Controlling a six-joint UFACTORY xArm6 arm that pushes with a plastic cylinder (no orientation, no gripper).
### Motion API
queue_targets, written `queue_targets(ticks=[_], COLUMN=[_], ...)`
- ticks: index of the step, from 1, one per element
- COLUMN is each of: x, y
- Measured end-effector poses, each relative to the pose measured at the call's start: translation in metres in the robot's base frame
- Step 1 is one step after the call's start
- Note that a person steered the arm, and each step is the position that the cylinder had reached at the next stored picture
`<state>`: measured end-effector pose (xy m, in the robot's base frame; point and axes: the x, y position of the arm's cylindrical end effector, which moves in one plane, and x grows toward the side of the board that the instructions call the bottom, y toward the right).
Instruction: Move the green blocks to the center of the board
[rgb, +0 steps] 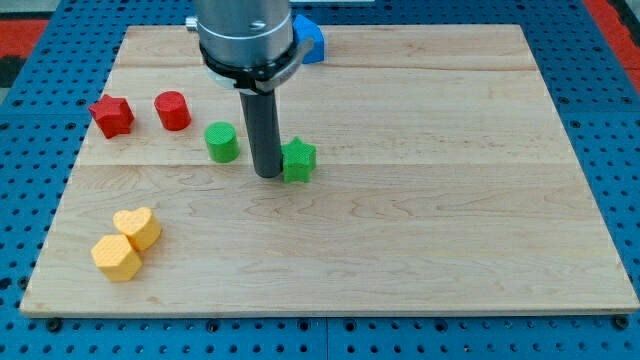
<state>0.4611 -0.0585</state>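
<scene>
A green star-shaped block (299, 160) lies a little left of the board's middle. A green cylinder (222, 142) stands further to the view's left. My tip (267, 174) rests on the board between them, touching or almost touching the left side of the green star, and apart from the cylinder. The dark rod rises from there to the arm's grey housing (245, 35) at the view's top.
A red star block (112, 116) and a red cylinder (173, 110) sit at the upper left. Two yellow blocks (137, 228) (116, 258) touch each other at the lower left. A blue block (310, 40) shows partly behind the arm at the top edge of the wooden board (450, 200).
</scene>
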Motion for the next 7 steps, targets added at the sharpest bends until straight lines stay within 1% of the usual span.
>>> queue_targets(ticks=[1,2,3,4,5,6,7], x=[0.019,-0.009,-0.020,0.024,0.017,-0.035,-0.043], y=[0.019,0.026,0.037,-0.042,-0.127,-0.102,-0.030])
